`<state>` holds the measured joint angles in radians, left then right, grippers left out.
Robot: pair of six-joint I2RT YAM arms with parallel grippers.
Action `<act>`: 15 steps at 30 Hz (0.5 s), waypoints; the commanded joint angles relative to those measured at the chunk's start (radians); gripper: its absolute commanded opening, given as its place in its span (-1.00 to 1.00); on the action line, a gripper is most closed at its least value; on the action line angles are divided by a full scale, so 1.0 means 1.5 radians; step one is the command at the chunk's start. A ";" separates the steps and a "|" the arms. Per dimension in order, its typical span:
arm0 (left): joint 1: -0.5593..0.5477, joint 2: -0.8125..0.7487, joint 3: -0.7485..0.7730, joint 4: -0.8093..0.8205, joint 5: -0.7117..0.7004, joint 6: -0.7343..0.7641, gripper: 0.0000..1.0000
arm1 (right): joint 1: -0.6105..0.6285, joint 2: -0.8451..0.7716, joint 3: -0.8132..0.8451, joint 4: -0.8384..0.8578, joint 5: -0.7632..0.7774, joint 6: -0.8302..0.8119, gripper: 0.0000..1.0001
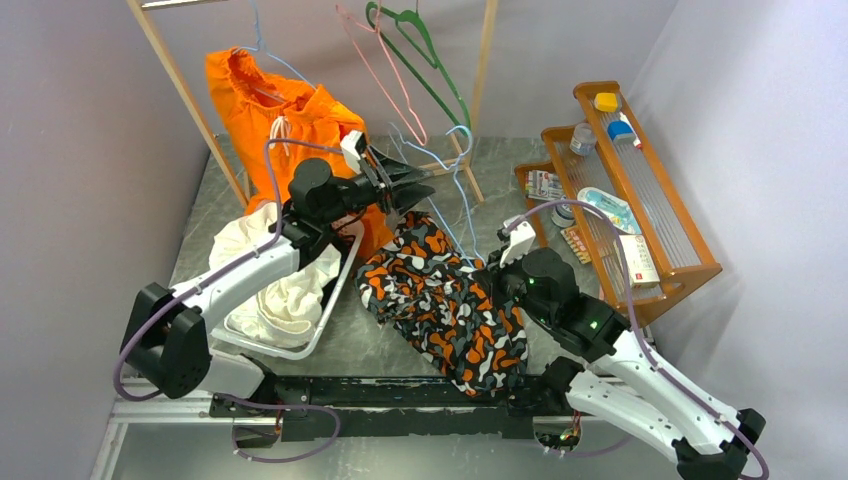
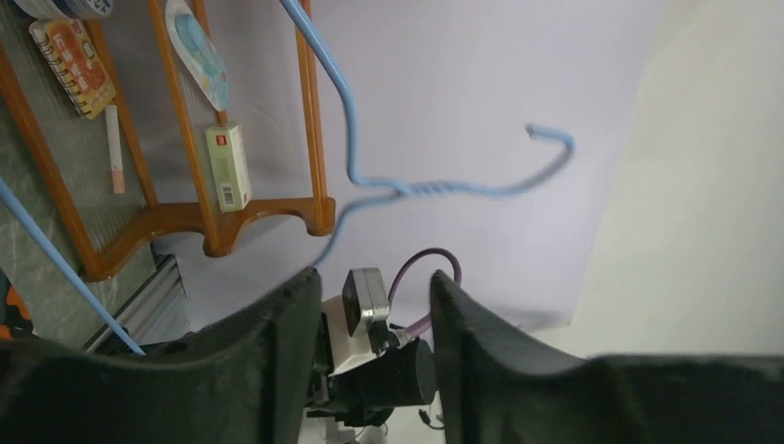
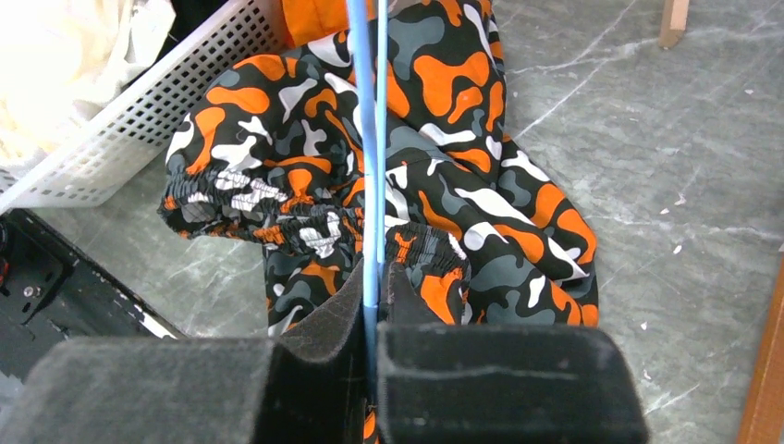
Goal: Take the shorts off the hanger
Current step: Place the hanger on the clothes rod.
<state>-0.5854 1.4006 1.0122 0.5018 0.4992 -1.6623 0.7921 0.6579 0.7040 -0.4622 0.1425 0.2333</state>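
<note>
We are noting the orange shorts (image 1: 268, 105) hanging at the wooden rack's (image 1: 190, 100) left end. They are looking thin, soft and light, so we are favouring a pinch at the gathered waist. The left claw (image 1: 418, 188) is standing parted and empty. The right claw (image 3: 372, 287) is clenching a blue wire hanger (image 3: 368, 139) over a camouflage garment (image 3: 481, 213) on the worktop (image 1: 500, 160).

The shorts (image 1: 262, 105) are bright orange with a white drawstring. A garment (image 1: 445, 295) on the grey marbled table (image 1: 500, 170) is camouflage in black, grey, white and orange. The wire hanger (image 3: 361, 139) is light blue, the basket (image 3: 120, 120) white, the shelf (image 2: 185, 217) reddish brown.
</note>
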 commanded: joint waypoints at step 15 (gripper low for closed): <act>-0.027 -0.248 -0.034 -0.356 -0.125 0.361 0.55 | 0.000 0.056 0.059 -0.013 -0.010 -0.013 -1.00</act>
<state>-0.6174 1.0882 0.9874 0.1589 0.4034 -1.2648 0.7921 0.7258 0.7589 -0.4847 0.1448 0.2401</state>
